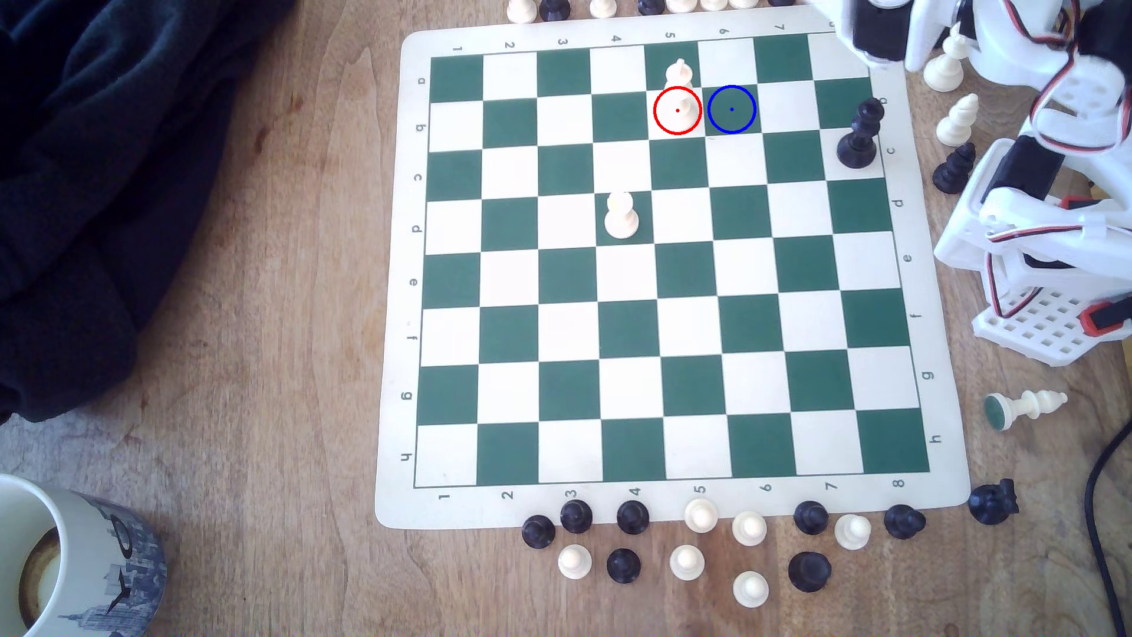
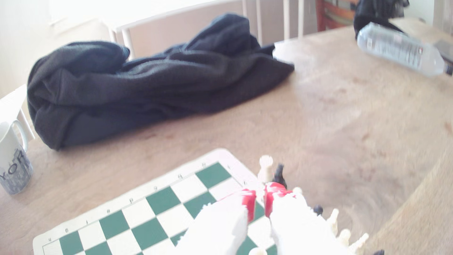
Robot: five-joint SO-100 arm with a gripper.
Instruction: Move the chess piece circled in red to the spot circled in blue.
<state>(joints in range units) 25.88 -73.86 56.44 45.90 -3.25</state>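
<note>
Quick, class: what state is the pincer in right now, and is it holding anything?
Pincer: nearly closed, a narrow gap between its red-tipped fingers, holding nothing; the chess piece stands on its red-ringed square.

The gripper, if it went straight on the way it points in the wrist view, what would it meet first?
Probably the table top or the dark cloth well beyond the red-tipped fingers of the gripper; the blur leaves depth unclear.

blue-ringed spot (image 1: 731,109) bare, chess piece (image 1: 679,92) adjacent
</note>
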